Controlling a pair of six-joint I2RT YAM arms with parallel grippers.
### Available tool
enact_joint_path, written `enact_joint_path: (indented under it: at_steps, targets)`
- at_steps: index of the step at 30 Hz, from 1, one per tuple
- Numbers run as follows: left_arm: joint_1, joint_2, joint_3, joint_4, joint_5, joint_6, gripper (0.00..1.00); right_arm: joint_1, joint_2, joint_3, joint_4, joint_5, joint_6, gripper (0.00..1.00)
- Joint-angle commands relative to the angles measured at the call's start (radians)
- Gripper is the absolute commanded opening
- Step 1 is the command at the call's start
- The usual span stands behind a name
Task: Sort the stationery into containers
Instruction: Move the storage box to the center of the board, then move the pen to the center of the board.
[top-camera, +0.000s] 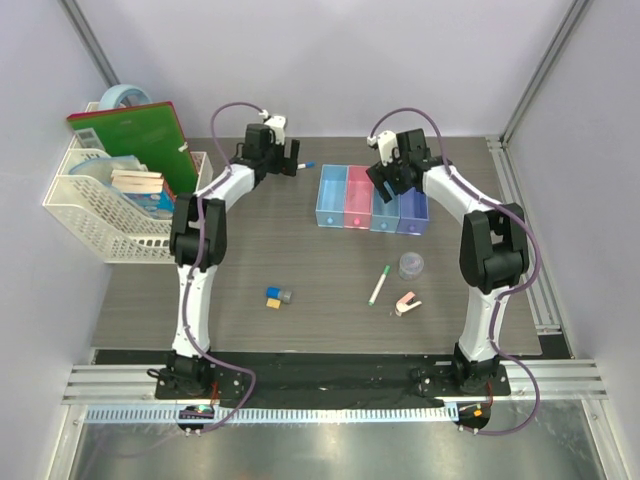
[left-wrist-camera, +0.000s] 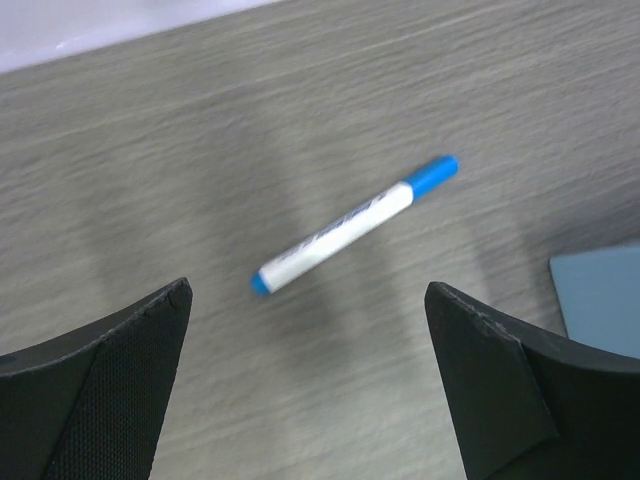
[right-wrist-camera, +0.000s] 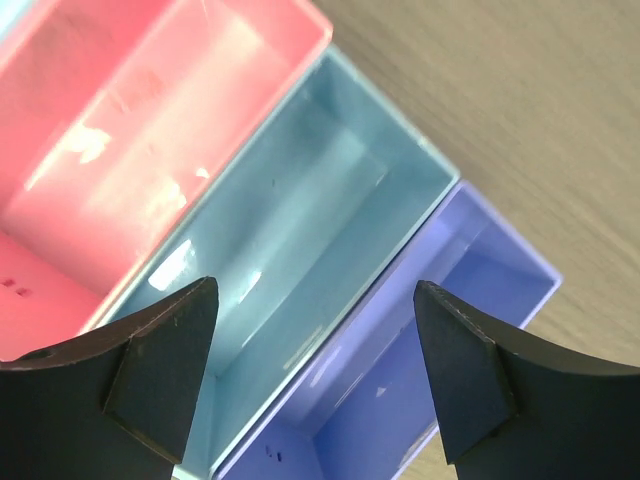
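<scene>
The four joined bins stand at the back middle: light blue (top-camera: 332, 195), pink (top-camera: 358, 197), light blue (top-camera: 384, 208), purple-blue (top-camera: 412, 211). My right gripper (top-camera: 386, 180) is open and empty above the wall between the third bin (right-wrist-camera: 300, 220) and the purple-blue bin (right-wrist-camera: 450, 330); both look empty. My left gripper (top-camera: 290, 160) is open above the table, with the blue-tipped pen (left-wrist-camera: 355, 223) lying just beyond its fingertips. The green-capped pen (top-camera: 380, 284), grey tub (top-camera: 410, 265), pink-white clip (top-camera: 406, 302) and small blocks (top-camera: 276, 296) lie on the table. No red-and-black knob shows.
A white mesh basket (top-camera: 95, 215) at the far left holds a green book (top-camera: 140, 140), notebooks and a light blue tape roll (top-camera: 125, 97). White walls stand close at the back and both sides. A metal rail (top-camera: 525, 240) runs along the table's right edge.
</scene>
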Motion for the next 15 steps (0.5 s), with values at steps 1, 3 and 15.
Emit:
enact_joint_path:
  at_steps: [1,3,15]
  targets:
    - [-0.006,0.057,0.114,0.042,0.038,-0.009,1.00,-0.003,-0.023,0.062,-0.041,-0.028,-0.021,0.85]
    - [-0.010,0.089,0.172,0.021,0.041,-0.009,1.00,-0.004,-0.024,0.073,-0.045,-0.019,-0.022,0.85]
    - [-0.030,0.211,0.331,-0.050,0.000,0.037,1.00,-0.023,-0.047,0.070,-0.045,-0.030,0.008,0.84]
